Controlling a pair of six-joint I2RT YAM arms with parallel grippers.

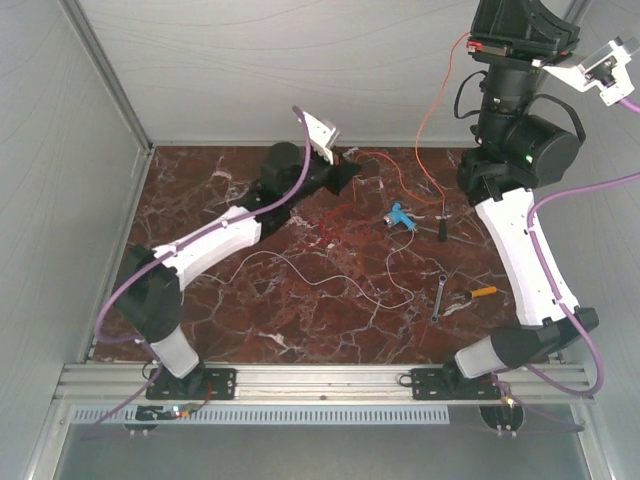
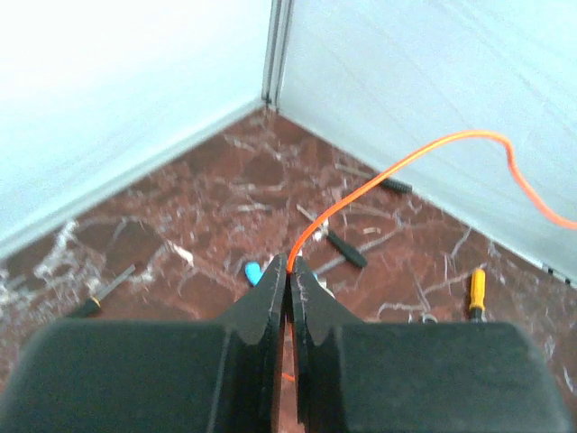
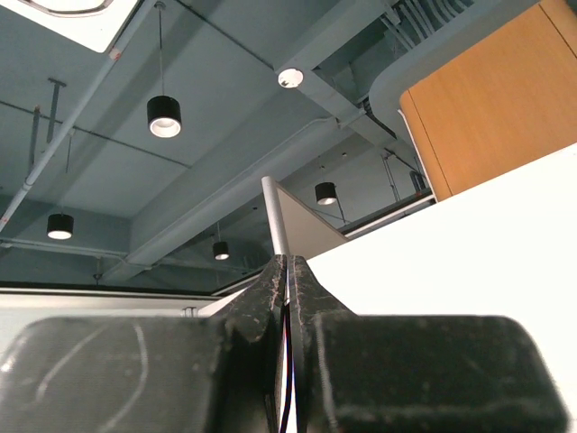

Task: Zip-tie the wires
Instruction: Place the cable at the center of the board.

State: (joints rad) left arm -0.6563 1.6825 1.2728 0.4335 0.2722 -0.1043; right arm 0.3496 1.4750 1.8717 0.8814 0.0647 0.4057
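Note:
The wires lie on the marble table: a red tangle and a long white strand. One orange-red wire climbs from the table's back to my raised right gripper. My left gripper is well above the table at the back centre, shut on that same wire. In the left wrist view the wire leaves the pinched tips of the left gripper and arcs up to the right. The right gripper points at the ceiling, its jaws shut with a thin strand between them.
A blue object, a black-handled tool, a wrench and a yellow-handled screwdriver lie right of centre. White walls enclose the table on the left, back and right.

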